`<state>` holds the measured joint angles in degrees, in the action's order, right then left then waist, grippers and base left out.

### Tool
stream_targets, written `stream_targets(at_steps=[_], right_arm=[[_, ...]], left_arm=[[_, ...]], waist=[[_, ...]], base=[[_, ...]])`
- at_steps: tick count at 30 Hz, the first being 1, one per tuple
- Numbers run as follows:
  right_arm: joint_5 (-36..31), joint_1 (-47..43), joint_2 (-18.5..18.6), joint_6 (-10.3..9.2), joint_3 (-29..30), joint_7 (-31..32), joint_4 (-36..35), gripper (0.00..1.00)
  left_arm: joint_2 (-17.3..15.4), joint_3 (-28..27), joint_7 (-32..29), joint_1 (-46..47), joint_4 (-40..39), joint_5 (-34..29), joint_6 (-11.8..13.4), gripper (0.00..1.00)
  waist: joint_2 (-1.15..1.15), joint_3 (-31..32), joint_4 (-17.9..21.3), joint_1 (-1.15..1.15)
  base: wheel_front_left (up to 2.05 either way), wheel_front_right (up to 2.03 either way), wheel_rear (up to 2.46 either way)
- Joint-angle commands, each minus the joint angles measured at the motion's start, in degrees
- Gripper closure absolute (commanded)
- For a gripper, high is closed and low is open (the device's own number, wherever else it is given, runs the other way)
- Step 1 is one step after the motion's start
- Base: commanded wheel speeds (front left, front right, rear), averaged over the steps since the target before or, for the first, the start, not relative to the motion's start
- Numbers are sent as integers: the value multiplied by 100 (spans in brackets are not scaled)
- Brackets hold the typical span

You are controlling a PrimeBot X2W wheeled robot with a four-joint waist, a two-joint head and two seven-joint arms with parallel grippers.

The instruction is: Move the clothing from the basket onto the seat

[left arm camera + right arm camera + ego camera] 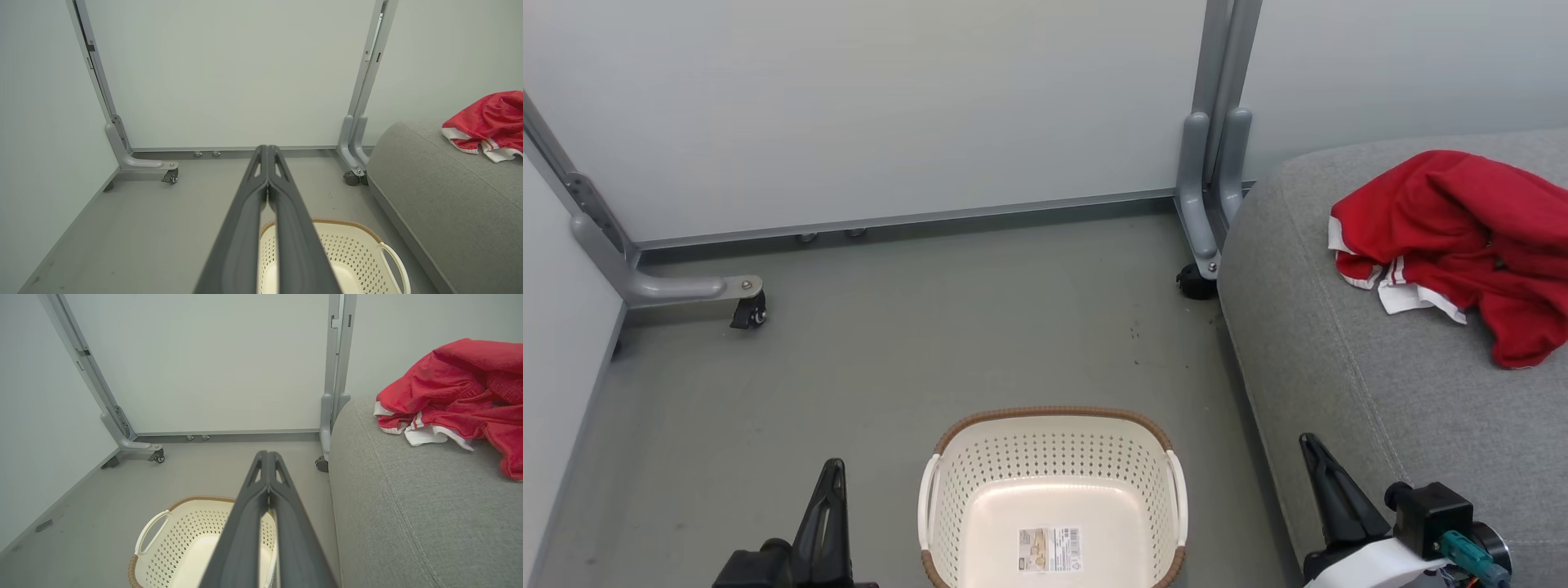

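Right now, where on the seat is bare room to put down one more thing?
The seat is bare along its left edge, next to the basket, and across its near part. Its far right part is crowded by the clothing.

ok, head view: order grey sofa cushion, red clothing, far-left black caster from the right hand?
1. Grey woven-fabric sofa cushion, beside the right hand.
2. Bright red fabric clothing, ahead on the cushion.
3. Small black caster wheel, far left on the floor.

Left claw [833, 469], right claw [1310, 445]: dark, tapered; white right wrist shell [1372, 565].
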<state>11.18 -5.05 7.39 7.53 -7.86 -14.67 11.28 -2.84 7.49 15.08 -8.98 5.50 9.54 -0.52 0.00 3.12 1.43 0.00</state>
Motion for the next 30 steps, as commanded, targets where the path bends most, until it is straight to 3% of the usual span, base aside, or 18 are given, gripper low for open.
stream_targets(at_steps=[1,30], right_arm=[[279,51,1,0,42,37,-83,100],[3185,456,-47,-2,400,664,41,100]], left_arm=[[-15,-29,-52,39,-88,280,-19,100],[-157,-334,-655,608,280,3282,-270,100]], waist=[[0,-5,-3,0],[0,-81,-36,0]], base=[[0,0,0],[0,0,0]])
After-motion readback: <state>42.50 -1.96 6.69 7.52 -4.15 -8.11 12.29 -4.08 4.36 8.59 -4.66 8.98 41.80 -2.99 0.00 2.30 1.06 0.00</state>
